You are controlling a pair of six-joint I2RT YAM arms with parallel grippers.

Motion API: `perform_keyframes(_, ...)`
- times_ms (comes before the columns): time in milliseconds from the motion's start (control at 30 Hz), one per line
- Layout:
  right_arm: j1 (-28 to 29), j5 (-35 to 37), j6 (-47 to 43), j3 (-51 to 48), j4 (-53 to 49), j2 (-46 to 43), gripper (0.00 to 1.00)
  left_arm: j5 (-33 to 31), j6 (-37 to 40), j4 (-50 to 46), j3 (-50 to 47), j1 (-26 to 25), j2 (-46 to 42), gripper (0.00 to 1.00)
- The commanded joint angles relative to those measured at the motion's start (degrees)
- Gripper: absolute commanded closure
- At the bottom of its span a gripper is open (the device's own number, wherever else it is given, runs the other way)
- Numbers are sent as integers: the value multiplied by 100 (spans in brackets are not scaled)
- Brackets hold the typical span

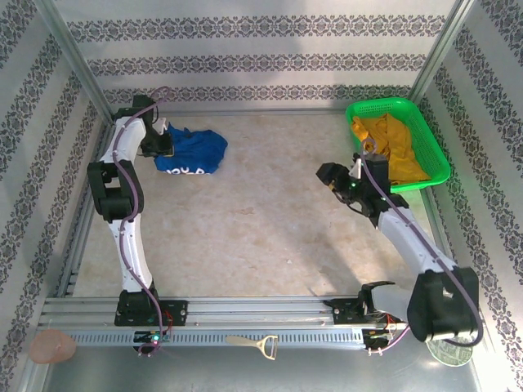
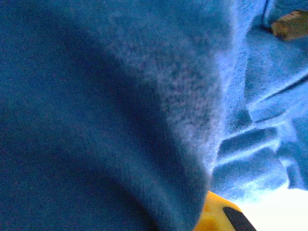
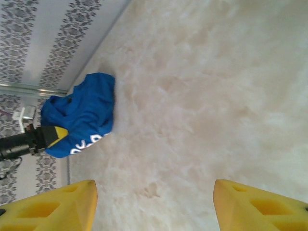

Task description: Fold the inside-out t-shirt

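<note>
T-shirt (image 1: 194, 152) crumpled in heap, upper left of top view. No fold made yet (flattening and every fold left, by my judgement). Left gripper (image 1: 161, 147) at heap's left edge, grip unclear. Right gripper (image 3: 154, 204) spread wide, empty.

Open table (image 1: 261, 220) centre; green basket (image 1: 380, 103) far right

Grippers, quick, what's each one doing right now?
Left gripper: closed on the inside-out t-shirt.
Right gripper: open, holding nothing.
</note>
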Motion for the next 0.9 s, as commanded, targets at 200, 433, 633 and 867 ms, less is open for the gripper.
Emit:
perform_keyframes(200, -249, 457, -685, -218, -1498, -961, 20, -864, -107, -92, 149, 364, -54, 0)
perform_keyframes(433, -271, 1474, -1159, 77, -2058, -1297, 2, -385, -833, 816, -930, 331, -1758, 0)
perform_keyframes(633, -251, 3304, -1678, 218, -1988, -1233, 2, -36, -1187, 2348, -3479, 223, -4015, 0)
perform_keyframes(867, -214, 4919, -2805, -1216, 480, -1464, 2, -508, -1299, 5997, -7711, 67, -6945, 0)
